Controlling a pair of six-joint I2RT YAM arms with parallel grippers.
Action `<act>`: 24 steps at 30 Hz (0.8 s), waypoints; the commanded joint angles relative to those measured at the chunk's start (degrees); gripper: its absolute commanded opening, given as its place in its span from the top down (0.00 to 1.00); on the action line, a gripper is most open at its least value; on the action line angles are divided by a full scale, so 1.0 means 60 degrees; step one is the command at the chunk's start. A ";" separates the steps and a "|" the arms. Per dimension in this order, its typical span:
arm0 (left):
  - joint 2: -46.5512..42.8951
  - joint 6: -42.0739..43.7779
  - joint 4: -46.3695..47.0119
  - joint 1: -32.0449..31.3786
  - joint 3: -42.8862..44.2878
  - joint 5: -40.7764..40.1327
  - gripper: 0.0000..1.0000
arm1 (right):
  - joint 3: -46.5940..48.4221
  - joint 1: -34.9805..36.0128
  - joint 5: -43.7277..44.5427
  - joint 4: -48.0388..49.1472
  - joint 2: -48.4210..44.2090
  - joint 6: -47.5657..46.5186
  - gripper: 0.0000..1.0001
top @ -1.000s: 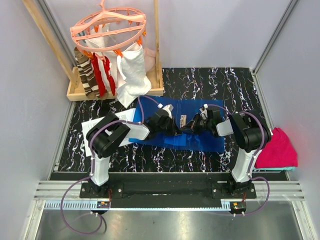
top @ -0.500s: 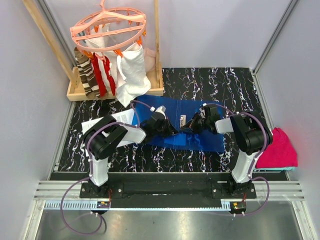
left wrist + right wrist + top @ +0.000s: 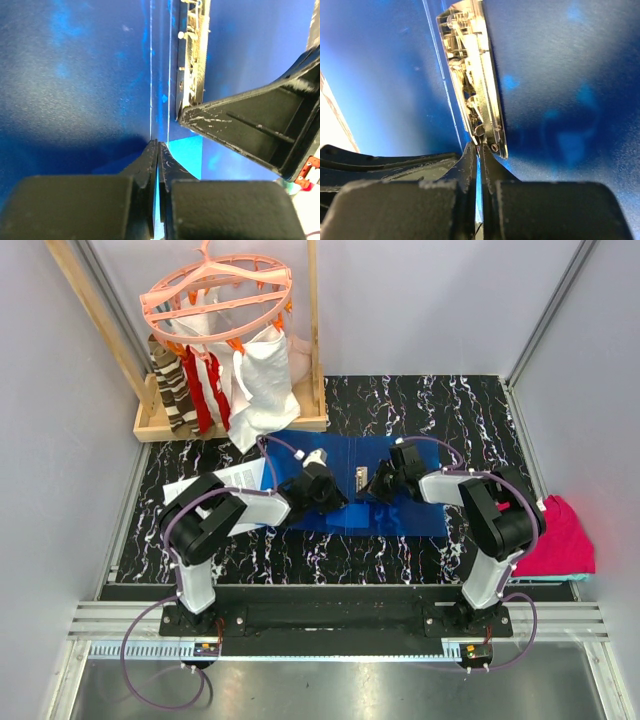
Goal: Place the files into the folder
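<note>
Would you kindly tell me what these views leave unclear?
- Left tool, right tool: wrist views show them shut; whether they pinch anything is hidden between the fingers.
- Folder: top view, both tools cover its middle; wrist views cut off its edges.
- Files: top view, left arm covers part; print too small to read.

1. Top external looks steeply down from high at the folder's [image 3: 400, 515] near side, seeing it whole.
2. Left wrist sits close above the folder, facing its metal clip [image 3: 194, 55].
3. Right wrist, equally close, shares that clip from the opposite side.
</note>
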 commanded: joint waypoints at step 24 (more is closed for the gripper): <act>-0.1077 0.2360 -0.1137 0.0341 0.0254 0.1868 0.51 | -0.1174 -0.1328 -0.3339 0.2327 0.0093 -0.0289 0.71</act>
